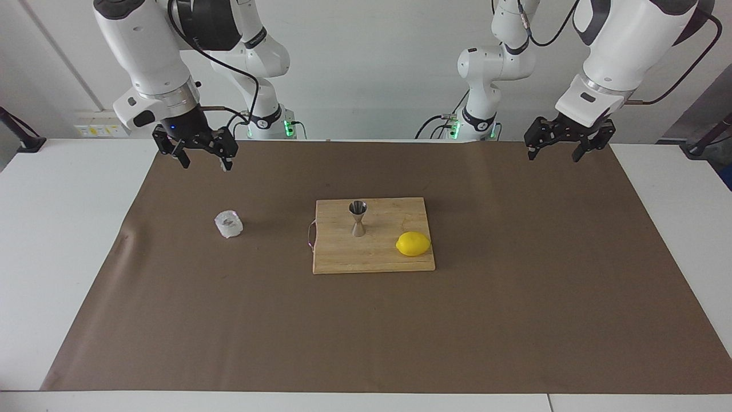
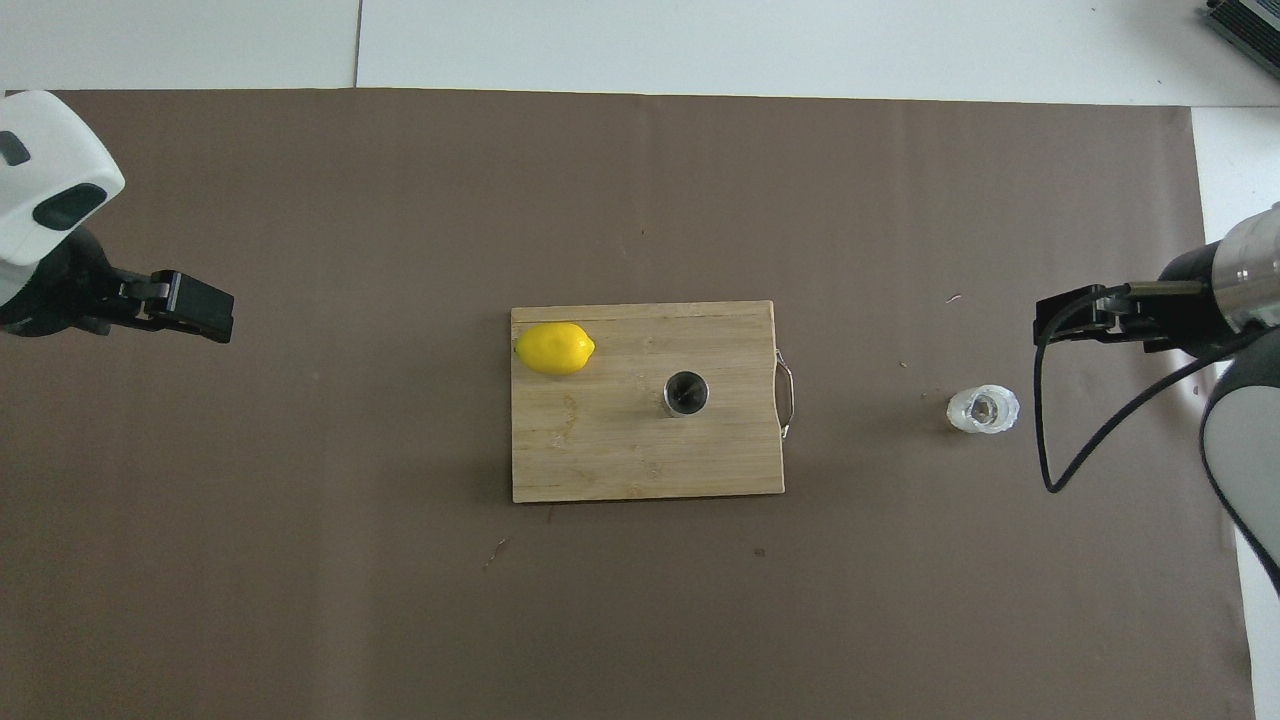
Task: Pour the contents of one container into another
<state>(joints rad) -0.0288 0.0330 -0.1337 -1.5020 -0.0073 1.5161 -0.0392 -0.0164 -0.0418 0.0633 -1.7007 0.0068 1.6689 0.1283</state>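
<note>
Both grippers hang open with nothing in them: right gripper [image 1: 202, 154] over the mat near the cup [image 1: 229, 224], left gripper [image 1: 556, 146] still moving at its end. Jigger [image 1: 358, 218] stands upright mid cutting board [image 1: 349, 257], lemon [image 1: 413, 244] nearby. Lots of bare brown mat [image 1: 514, 297] around.

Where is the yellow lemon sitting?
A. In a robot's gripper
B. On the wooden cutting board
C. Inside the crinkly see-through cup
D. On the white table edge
B. The lemon rests on a corner of the wooden cutting board, along with the upright steel jigger, while the translucent cup stands apart on the brown mat, toward the right arm's end.
</note>
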